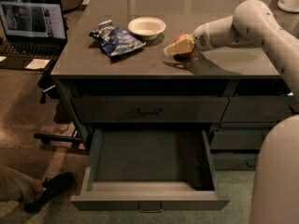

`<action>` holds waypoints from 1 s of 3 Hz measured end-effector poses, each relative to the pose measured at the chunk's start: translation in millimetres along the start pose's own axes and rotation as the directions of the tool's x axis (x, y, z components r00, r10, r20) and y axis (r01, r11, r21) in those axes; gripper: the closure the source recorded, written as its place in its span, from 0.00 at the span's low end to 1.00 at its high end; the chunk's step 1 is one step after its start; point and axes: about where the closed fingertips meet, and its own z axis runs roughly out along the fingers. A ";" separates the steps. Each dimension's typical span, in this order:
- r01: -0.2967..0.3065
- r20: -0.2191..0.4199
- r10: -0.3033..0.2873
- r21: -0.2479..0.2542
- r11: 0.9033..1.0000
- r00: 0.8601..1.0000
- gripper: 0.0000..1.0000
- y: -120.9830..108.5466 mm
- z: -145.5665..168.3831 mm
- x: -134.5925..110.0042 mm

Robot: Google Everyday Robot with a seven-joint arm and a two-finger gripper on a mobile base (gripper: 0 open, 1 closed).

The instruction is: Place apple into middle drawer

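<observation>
The red apple (187, 39) sits between the cream fingers of my gripper (174, 48), which is closing on it. The arm reaches in from the right and the apple rests on the grey countertop (224, 64), right of the middle; its shadow lies on the counter just below. The middle drawer (149, 160) is pulled fully open below the counter. Its flat bottom is bare, and its small bar handle (150, 208) faces the camera. The apple is above and behind the drawer's right half.
A white bowl (146, 27) and a crumpled blue snack bag (115, 39) lie on the counter left of the gripper. The top drawer (149, 109) is closed. Narrower drawers (259, 110) stand at the right. A laptop (30, 24) is at the far left, a shoe (50, 188) on the floor.
</observation>
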 end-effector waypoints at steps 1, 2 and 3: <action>-0.003 0.017 0.003 -0.017 1.000 1.000 0.42 3.2 3.5 -2.0; 0.001 0.055 0.000 -0.008 1.000 0.999 0.65 5.4 -3.1 -6.2; 0.012 0.099 -0.013 0.016 1.000 0.995 0.88 13.5 -21.0 -13.1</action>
